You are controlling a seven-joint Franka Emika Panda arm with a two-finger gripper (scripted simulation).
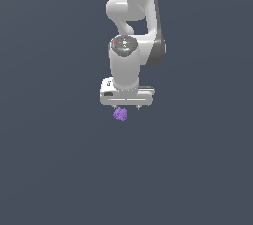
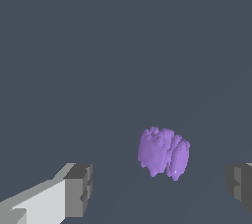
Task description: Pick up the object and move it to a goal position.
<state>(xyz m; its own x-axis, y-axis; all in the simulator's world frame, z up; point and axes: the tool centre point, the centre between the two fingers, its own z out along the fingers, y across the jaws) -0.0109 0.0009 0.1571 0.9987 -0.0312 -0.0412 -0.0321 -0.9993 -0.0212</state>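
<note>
Hovering: pincer [image 2: 160,188] spread wide, straddling purple lump [image 2: 164,152] at lower right of wrist frame, no contact. Judged risk: lump off-centre, one finger [image 2: 78,189] nudges it aside on closing.
</note>
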